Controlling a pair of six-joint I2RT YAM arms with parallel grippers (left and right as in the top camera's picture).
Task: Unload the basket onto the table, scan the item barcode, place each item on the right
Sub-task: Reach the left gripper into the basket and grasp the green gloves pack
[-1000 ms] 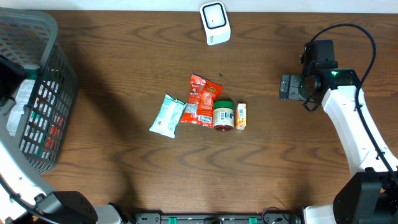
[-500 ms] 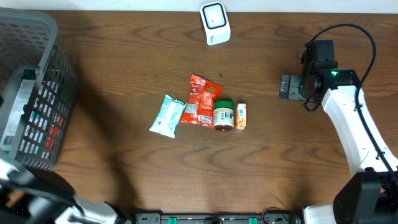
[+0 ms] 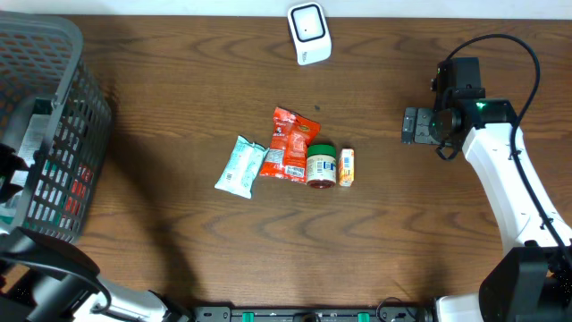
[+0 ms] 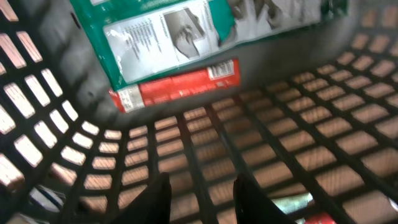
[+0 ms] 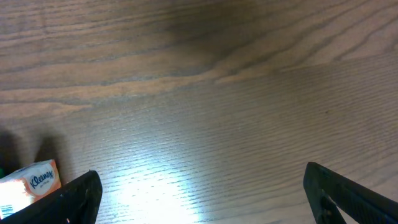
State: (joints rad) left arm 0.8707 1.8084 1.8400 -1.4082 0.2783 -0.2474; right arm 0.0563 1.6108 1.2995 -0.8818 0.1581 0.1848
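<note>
My left gripper [image 4: 200,186] is down inside the grey mesh basket [image 3: 63,107], its two dark fingers a short way apart with only the basket's side wall showing between them. Ahead of it lie a green-and-white packet [image 4: 186,31] and, under that, a flat red box [image 4: 177,84] with a barcode label at its right end. The white scanner [image 3: 309,34] stands at the table's far edge. My right gripper [image 3: 411,125] hovers wide open over bare wood at the right, holding nothing [image 5: 202,193].
In the middle of the table lie a pale teal packet [image 3: 240,166], a red packet [image 3: 288,141], a green-lidded jar [image 3: 321,165] and a small orange tissue pack [image 3: 347,167]. The tissue pack [image 5: 31,180] shows at the lower left of the right wrist view.
The left arm has shifted over the basket toward the table's left front edge. The right arm and the items on the table have not moved.
</note>
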